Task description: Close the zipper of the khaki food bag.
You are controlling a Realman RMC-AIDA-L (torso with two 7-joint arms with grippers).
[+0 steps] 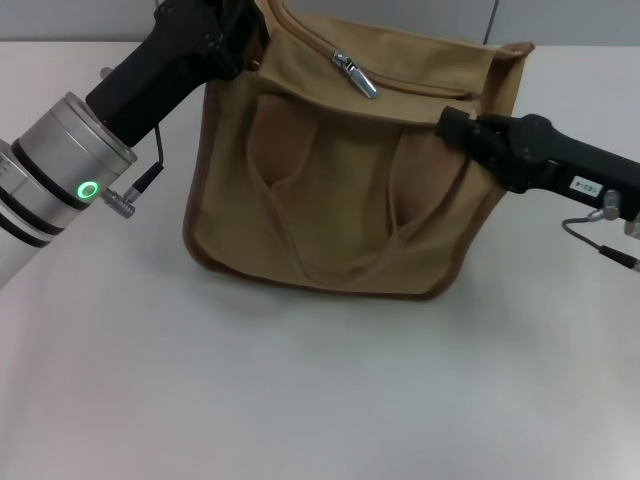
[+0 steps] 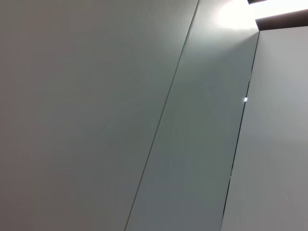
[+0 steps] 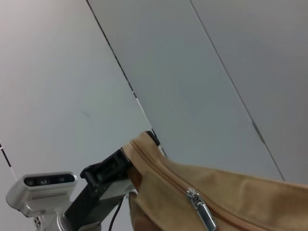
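— On the pale table (image 1: 300,400), what takes up the most room?

— The khaki food bag (image 1: 350,190). It stands upright a little toward twelve o'clock of the table's middle, its broad front face turned to the head camera, darker brown piping along its edges and one looped handle (image 1: 300,215) hanging flat down that face.

— And the arms?

— Next in size is the left arm, a silver and black barrel with a green ring light, coming in from nine o'clock. Its left gripper (image 1: 235,35) sits at the bag's top corner at about eleven o'clock; in the right wrist view a black finger (image 3: 108,168) touches that corner of the fabric. The hand is pinching the cloth. The left wrist view shows only grey wall panels.

— The other side?

— The right gripper (image 1: 455,125) reaches in from three o'clock, its black tip against the bag's upper right part, just below the top edge. Those fingers are together.

— Where is the zipper?

— The zipper (image 1: 400,85) runs along the top panel. Its small silver slider (image 1: 353,72) and pull tab lie left of the panel's middle, at roughly twelve o'clock on the bag, between the two grippers and touching neither. The right wrist view shows the same tab (image 3: 202,214) lying against the tan tape.
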